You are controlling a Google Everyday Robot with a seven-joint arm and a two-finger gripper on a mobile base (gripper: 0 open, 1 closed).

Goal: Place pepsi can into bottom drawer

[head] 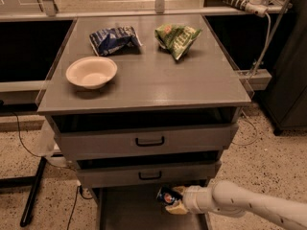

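Hand (174,201) around pepsi can (167,196) — low over bottom drawer (127,211)

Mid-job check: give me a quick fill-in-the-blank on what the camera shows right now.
1. The gripper holds the pepsi can over the open ___ drawer.
2. Above it are ___ drawer fronts with black handles.
3. The bowl on the cabinet top is ___.
Missing words: bottom; two; empty.
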